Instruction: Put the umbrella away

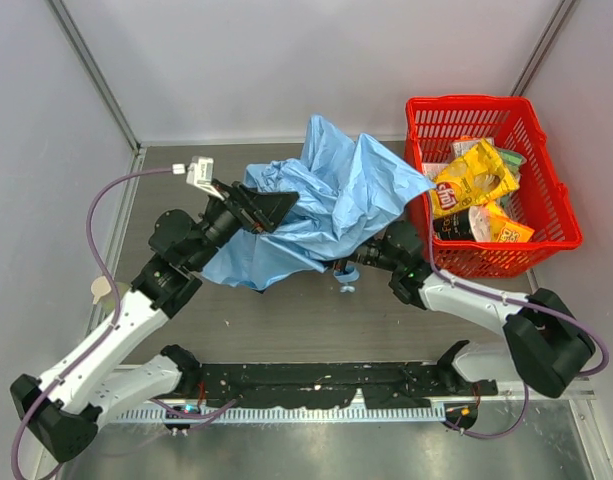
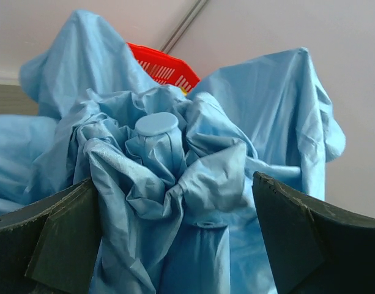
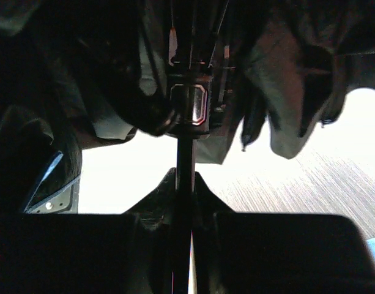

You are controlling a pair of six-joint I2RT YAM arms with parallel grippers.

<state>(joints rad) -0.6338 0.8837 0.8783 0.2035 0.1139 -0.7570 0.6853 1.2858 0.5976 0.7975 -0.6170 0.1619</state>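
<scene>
The left pincer (image 2: 175,184) stands wide apart with nothing in it. The umbrella (image 2: 175,165) fills the space between and ahead of its fingers as a crumpled heap of sky-blue fabric, its round blue cap (image 2: 156,124) straight ahead. Beyond the folds only a corner of the red basket (image 2: 166,67) shows.

The right pincer (image 3: 184,196) is clamped on the thin black shaft (image 3: 183,153), which runs forward from its fingers into dark, shadowed cloth; the ribs there are hard to make out.

From above, fabric covers most of this pincer, a small blue handle (image 1: 346,272) peeks out beside it above the desk (image 1: 286,330), and the basket's snack bags (image 1: 471,180) lie to its right.
</scene>
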